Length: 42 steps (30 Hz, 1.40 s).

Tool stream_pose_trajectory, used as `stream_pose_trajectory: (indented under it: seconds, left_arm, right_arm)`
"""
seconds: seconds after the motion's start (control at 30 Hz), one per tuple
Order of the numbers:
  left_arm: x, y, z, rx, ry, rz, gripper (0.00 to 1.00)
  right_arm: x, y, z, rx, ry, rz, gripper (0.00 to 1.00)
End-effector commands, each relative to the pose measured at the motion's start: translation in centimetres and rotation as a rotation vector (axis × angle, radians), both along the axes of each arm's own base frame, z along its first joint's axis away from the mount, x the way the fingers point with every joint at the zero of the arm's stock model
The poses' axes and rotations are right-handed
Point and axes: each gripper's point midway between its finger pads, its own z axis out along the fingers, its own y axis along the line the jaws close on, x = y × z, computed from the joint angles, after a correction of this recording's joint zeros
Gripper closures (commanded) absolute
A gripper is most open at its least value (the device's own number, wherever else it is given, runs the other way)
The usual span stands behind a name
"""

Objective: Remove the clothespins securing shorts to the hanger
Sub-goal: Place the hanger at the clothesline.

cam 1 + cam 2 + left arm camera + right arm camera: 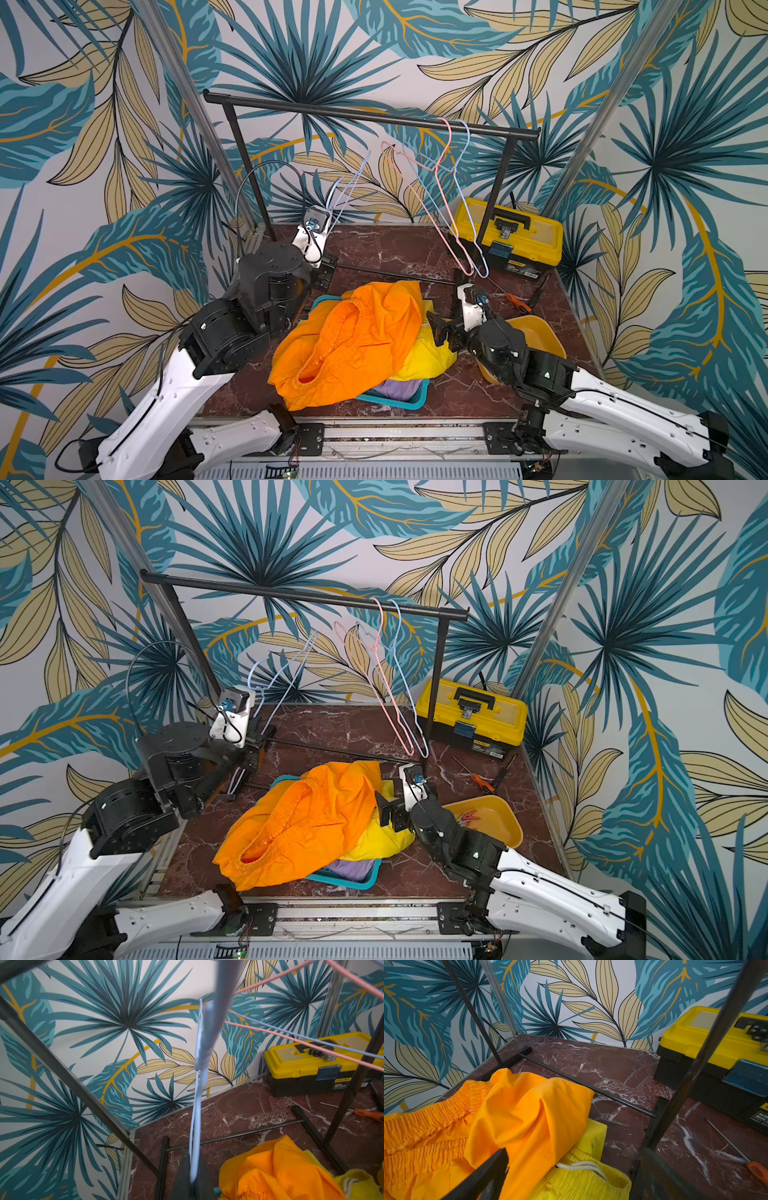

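Basket [409, 402] sat in the middle of the table [374, 249]. Heaped in it: top shorts [353, 345] over everything, second shorts [428, 353] sticking out at 3 o'clock, third shorts [401, 388] lowest, at 5. Rack rail [332, 111] ran overhead across 12. Two hangers [471, 270] hung near its 2 o'clock end. Third hanger [196, 1109] was off the rail at 10, pinched in left claw [192, 1180]. Toolbox [511, 232] was at 2, behind the rack post, screwdriver [517, 301] in front of it. Bin [498, 812] was at 4, beside basket, clothespins [469, 816] inside.
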Motion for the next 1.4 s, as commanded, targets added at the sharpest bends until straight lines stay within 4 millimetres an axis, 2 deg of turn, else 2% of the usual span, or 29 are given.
stream_pose_trajectory:
  seconds: [0.0, 0.1, 0.27, 0.5, 0.67, 0.87, 1.13, 1.37]
  left_arm:
    - [0.3, 1.1, 1.4, -0.050, -0.002, 0.011, 1.00]
    - [2.6, 1.5, 2.6, -0.072, 0.004, 0.010, 1.00]
    - [5.7, 1.1, 5.2, -0.102, -0.015, -0.024, 1.00]
    - [11.3, 1.6, 5.4, -0.158, 0.039, -0.037, 1.00]
    - [13.7, 1.4, 5.5, -0.191, 0.047, -0.059, 1.00]
    - [15.0, 0.5, 6.0, -0.202, 0.031, -0.090, 1.00]
    - [14.8, 0.7, 7.9, -0.207, -0.036, -0.091, 1.00]
    - [16.8, 0.7, 7.6, -0.206, -0.031, -0.087, 1.00]
  right_arm:
    - [0.0, -0.7, -0.9, -0.014, 0.006, -0.023, 0.00]
    - [0.0, -0.5, -1.0, -0.015, 0.007, -0.020, 0.00]
    - [0.1, -0.1, -1.3, -0.003, 0.017, -0.012, 0.00]
    - [0.2, 0.4, -1.8, 0.001, 0.027, -0.004, 0.01]
    - [0.2, 0.4, -2.0, 0.000, 0.032, -0.005, 0.00]
    - [0.4, 0.4, -2.8, -0.003, 0.032, -0.017, 0.00]
    - [1.0, 1.6, -3.4, -0.035, 0.039, -0.004, 0.00]
    - [1.2, 2.1, -3.7, -0.035, 0.046, 0.001, 0.00]
